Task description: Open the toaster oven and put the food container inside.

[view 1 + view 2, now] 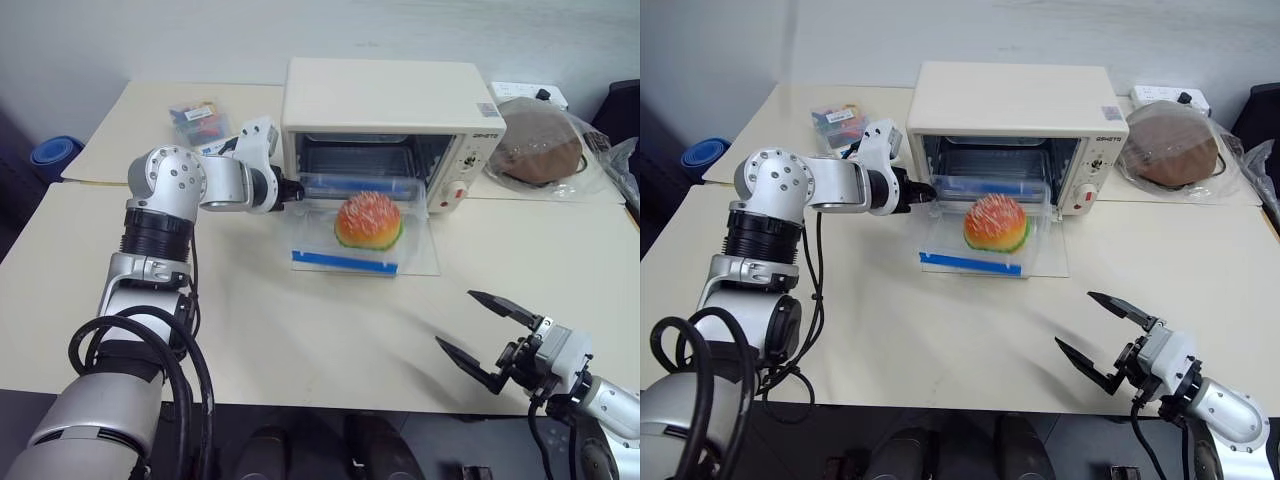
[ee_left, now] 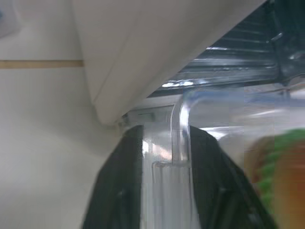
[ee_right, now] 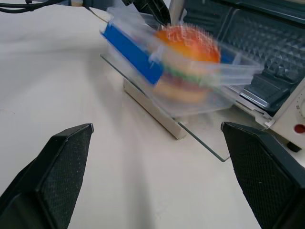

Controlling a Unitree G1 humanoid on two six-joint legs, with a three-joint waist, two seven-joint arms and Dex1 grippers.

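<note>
Nearly all of the food container (image 1: 352,225) is still outside the toaster oven (image 1: 385,122), over the lowered glass door (image 1: 420,262), its far edge only at the oven's mouth, with the toy hamburger (image 1: 369,221) over the door's far part. The left gripper (image 1: 292,189) is working at the container's left far corner; in the left wrist view its fingers (image 2: 119,191) are straddling a clear edge of the box, loosely it seems, though whether they are actually pinching it is hard to tell. The right gripper (image 1: 490,335) is hanging near the table's near right edge, jaws spread wide and carrying nothing.

Risks now: a push from one corner only is likely twisting the box so it jams against the oven's side wall. If the fingers are letting go too early, the box is staying on the door, and the door cannot be closed. A downward press on the glass door may be tipping the oven forward.

Hidden: the left fingertips behind the clear plastic.
</note>
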